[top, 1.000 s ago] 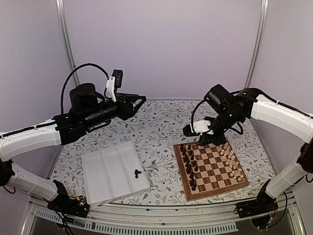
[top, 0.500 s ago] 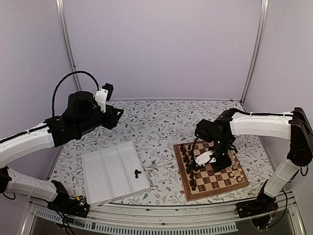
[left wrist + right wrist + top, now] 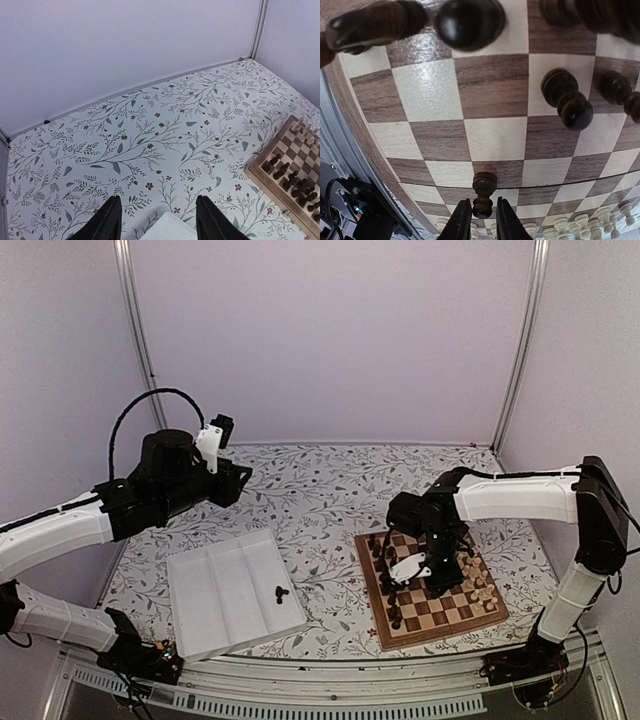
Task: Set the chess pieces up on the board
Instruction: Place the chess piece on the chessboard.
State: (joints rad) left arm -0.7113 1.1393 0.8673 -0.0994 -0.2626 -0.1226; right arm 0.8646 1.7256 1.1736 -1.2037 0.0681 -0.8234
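Dark-brown pawn (image 3: 484,187) stands between the open fingers of your right claw (image 3: 483,201) at the bottom centre of the wrist view. Its long axis runs along the fingers, base toward the board (image 3: 492,135). Other dark chessmen (image 3: 567,97) stand toward the upper frame, cream chessmen (image 3: 555,227) along the bottom edge.

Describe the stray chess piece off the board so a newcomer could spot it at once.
Left of the chessboard sits a white ridged tray. Near its right edge lies one small dark brown chess piece. It is the only piece in the tray; all the others are over at the chessboard.
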